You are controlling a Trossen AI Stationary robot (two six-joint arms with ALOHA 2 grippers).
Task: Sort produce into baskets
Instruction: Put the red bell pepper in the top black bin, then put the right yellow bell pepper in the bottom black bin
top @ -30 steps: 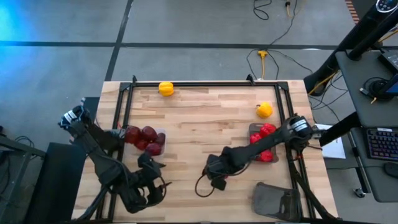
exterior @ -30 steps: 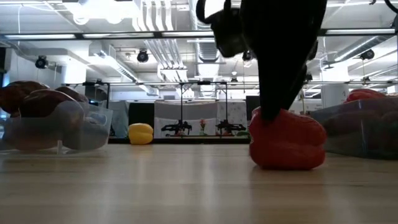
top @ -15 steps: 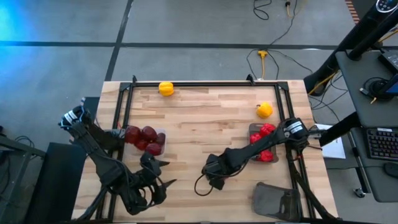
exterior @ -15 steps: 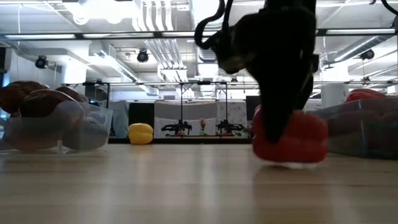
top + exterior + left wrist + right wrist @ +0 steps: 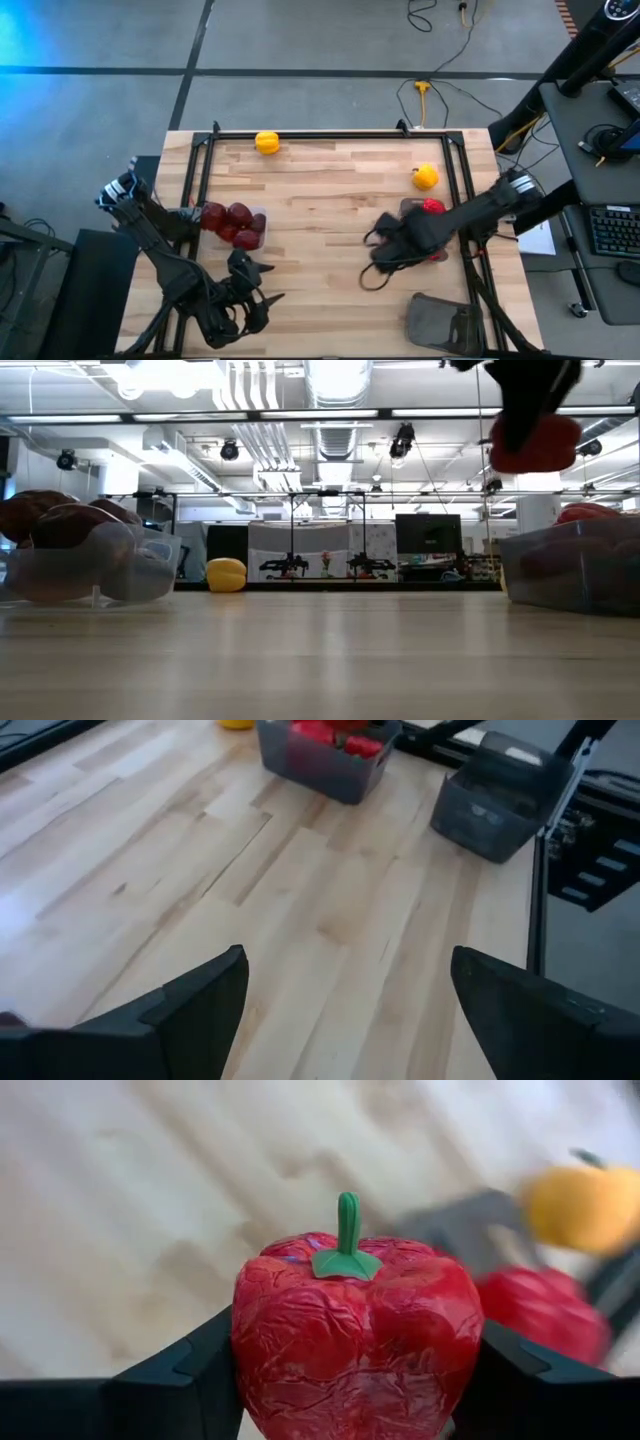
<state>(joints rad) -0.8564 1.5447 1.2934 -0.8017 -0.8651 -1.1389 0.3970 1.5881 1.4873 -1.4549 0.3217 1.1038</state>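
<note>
In the high view the right arm (image 5: 450, 222) hides most of the red-pepper basket (image 5: 408, 207).

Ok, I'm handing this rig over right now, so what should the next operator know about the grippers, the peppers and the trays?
Right gripper: shut on a glossy bright red pepper with a green stem, held off the table by the dark grey plastic tray.
Left gripper: open, empty, waiting at the table's near left.
Done: dark maroon peppers sit in the clear plastic tray on the left; other red peppers are in the grey tray.
Left: release the held pepper, then sort the two yellow peppers, one at the far edge, one beside the grey tray. The translucent grey tray at near right looks empty.
</note>
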